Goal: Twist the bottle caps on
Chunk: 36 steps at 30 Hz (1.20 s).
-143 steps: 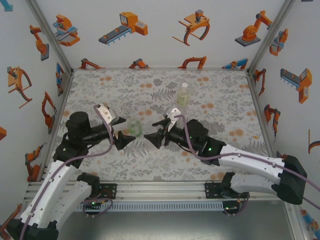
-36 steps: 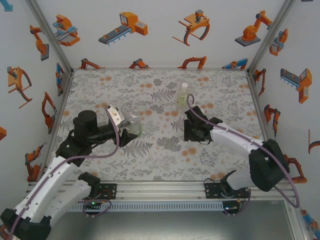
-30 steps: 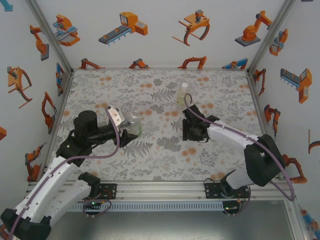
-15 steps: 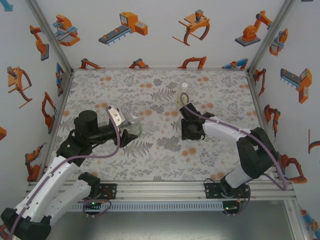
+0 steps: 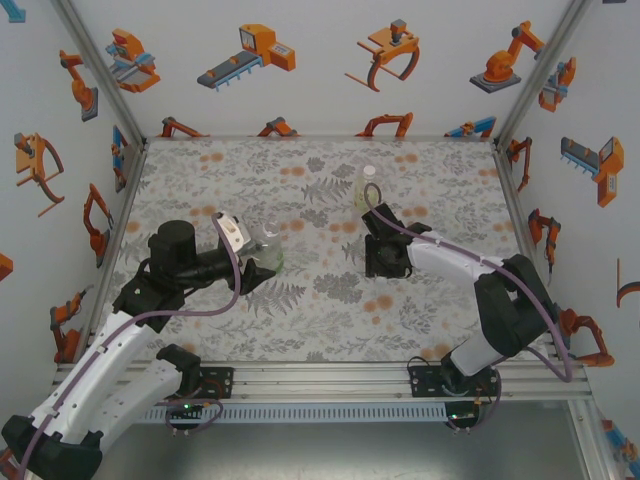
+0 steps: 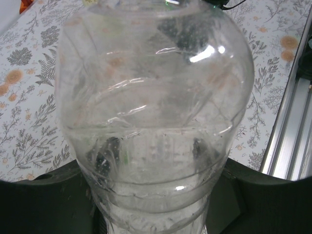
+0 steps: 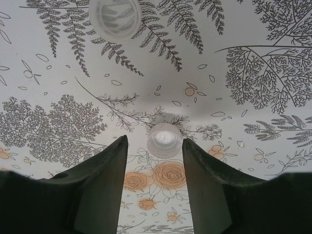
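Observation:
My left gripper (image 5: 257,266) is shut on a clear bottle (image 5: 268,240) held above the left half of the mat; in the left wrist view the bottle (image 6: 156,107) stands right in front of the lens, its lower body squeezed between the dark fingers (image 6: 44,204). My right gripper (image 5: 374,262) points down at the mat near the centre. Its jaws (image 7: 155,141) are open, and a small white bottle cap (image 7: 165,140) lies on the mat just at the fingertips, closer to the right one. A second white cap (image 7: 114,17) lies farther ahead. A pale yellow bottle (image 5: 367,187) stands capped behind.
The floral mat (image 5: 300,330) covers the table, walled in by white panels with orange robot prints. An aluminium rail (image 5: 320,382) runs along the near edge, with both arm bases on it.
The right arm has folded in, its elbow swinging closer to the bases, while its gripper has come down low over the cap. The left arm and its bottle have not moved.

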Motion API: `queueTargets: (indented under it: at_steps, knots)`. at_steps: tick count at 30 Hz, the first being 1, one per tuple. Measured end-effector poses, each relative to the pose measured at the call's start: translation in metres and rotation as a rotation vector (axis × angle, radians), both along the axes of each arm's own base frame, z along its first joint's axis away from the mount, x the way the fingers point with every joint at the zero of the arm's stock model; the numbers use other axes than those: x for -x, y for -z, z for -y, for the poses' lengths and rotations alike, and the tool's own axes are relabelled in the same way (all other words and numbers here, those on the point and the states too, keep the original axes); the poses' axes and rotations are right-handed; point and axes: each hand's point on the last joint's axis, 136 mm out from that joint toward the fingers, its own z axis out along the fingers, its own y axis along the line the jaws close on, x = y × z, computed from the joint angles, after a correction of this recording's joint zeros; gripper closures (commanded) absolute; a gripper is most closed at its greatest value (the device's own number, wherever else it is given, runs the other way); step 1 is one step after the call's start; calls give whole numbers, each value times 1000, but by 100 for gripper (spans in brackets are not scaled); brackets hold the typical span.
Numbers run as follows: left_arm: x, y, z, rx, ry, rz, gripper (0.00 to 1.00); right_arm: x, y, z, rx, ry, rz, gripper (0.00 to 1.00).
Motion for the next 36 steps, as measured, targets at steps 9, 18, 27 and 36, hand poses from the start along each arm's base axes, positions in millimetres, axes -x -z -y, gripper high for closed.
queueTargets:
  at_steps: [9,18,27,36]
  knots:
    - [0,0,0,0,0,-1,100,5,19,1,21,-4,-56,53]
    - [-1,1,0,-2,-1,-3,100,9,26,0,20,-10,-77,70]
    - [-1,1,0,-3,-1,-4,100,20,26,-15,-98,-8,-110,75]
    - [-1,1,0,-3,-1,-4,100,41,26,-58,-459,34,-144,74]
